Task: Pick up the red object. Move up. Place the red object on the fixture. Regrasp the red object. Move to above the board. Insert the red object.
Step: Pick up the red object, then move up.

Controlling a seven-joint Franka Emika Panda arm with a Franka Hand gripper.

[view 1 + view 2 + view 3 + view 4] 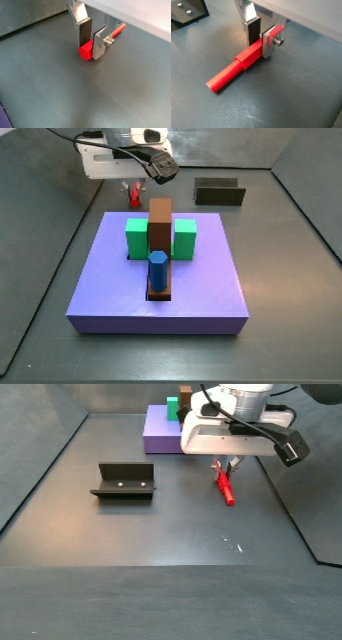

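The red object [234, 70] is a thin red peg lying flat on the dark floor beside the board, seen in both side views [227, 489] [135, 196]. My gripper [260, 44] stands over one end of it, and the silver fingers [83, 32] press that end [85, 51] from both sides, shut on it. The rest of the peg sticks out along the floor. The fixture [123, 481], a dark bracket on a base plate, stands apart from the gripper [225, 469] and shows again behind the board [219, 193]. The lavender board [134, 288] lies close to the gripper [134, 188].
On the board stand green blocks [138, 238], a tall brown upright piece [160, 223] and a blue peg [158, 271]. Grey walls enclose the dark floor. The board's corner [158, 432] lies just behind the arm.
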